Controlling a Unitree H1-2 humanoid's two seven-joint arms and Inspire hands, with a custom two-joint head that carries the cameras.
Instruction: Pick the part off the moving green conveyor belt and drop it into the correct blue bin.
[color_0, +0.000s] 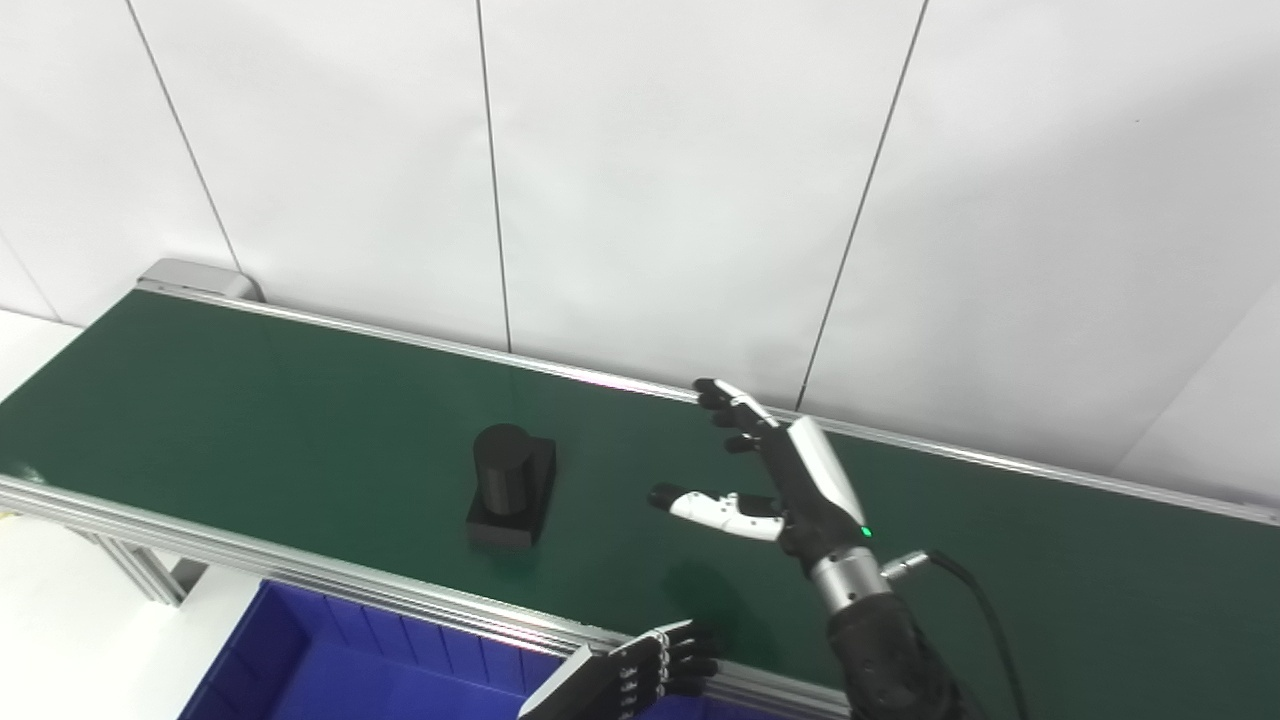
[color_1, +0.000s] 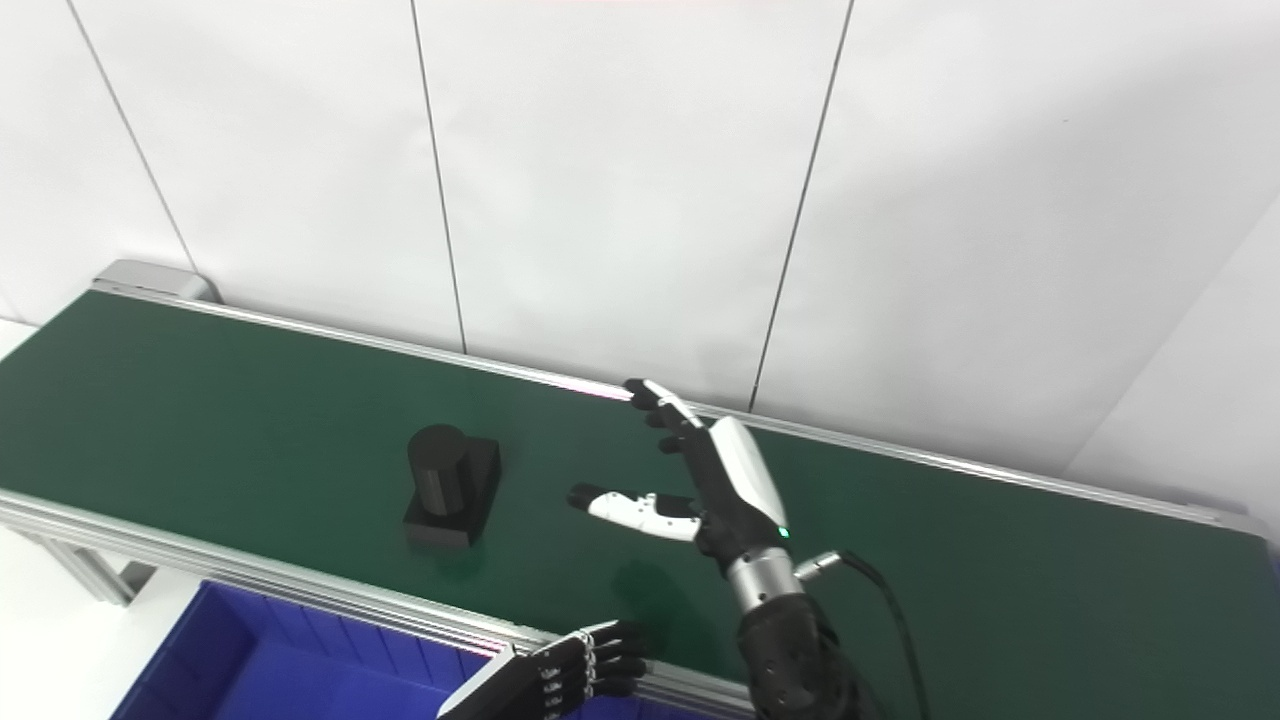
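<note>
No readable text, label, brand, number or sign anywhere in either view.

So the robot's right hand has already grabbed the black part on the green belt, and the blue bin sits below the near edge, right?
Not quite. In the left eye view the right hand is open beside the black part, not touching it. The part stands on the green belt; the blue bin does sit below.

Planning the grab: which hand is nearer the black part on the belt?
Right. The right hand hovers open over the belt beside the black part; the left hand sits at the near rail.
</note>
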